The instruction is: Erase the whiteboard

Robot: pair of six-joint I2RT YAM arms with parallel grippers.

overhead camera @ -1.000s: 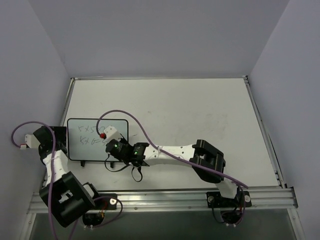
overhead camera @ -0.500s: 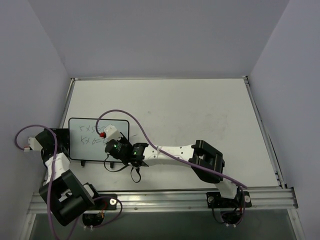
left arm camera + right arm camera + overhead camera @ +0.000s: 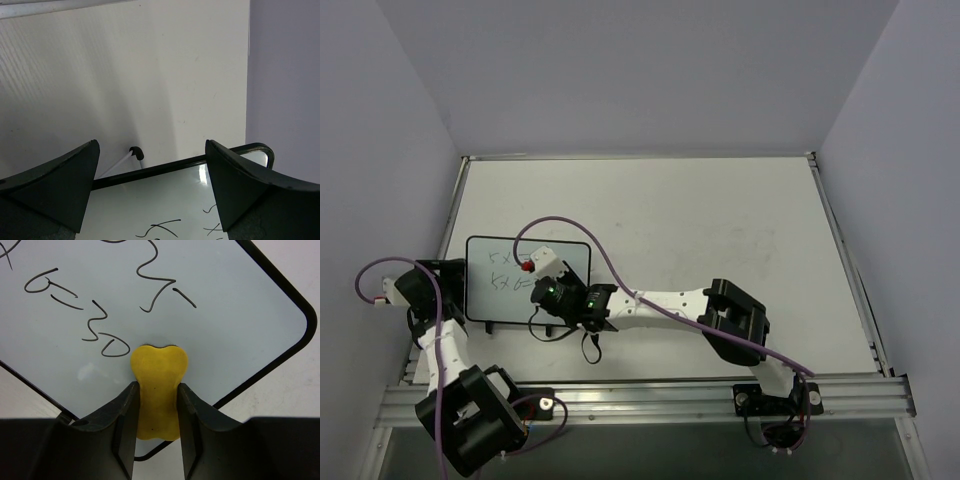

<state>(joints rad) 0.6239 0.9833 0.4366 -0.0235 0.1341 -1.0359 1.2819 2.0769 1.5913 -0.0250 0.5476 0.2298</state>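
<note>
The whiteboard [image 3: 485,300] lies flat at the table's left, with black handwriting on it. My right gripper [image 3: 542,290] hangs over its near right part, shut on a yellow block [image 3: 159,370] whose tip presses on the board [image 3: 225,315] just below the writing, near a rounded corner. My left gripper [image 3: 444,283] is at the board's left edge, open. In the left wrist view its fingers [image 3: 60,180] stand wide apart over the board [image 3: 165,200], with the board's black frame and one small foot [image 3: 136,151] between them. The block is hidden in the top view.
Purple cables [image 3: 605,265] loop over both arms. An aluminium rail [image 3: 650,395] runs along the near edge. The left wall [image 3: 380,200] stands close beside the left arm. The table's raised rim [image 3: 640,157] borders the far side.
The whiteboard has slid a little to the right, and my left gripper has moved right with it. My right gripper has stayed over the board, holding the yellow block.
</note>
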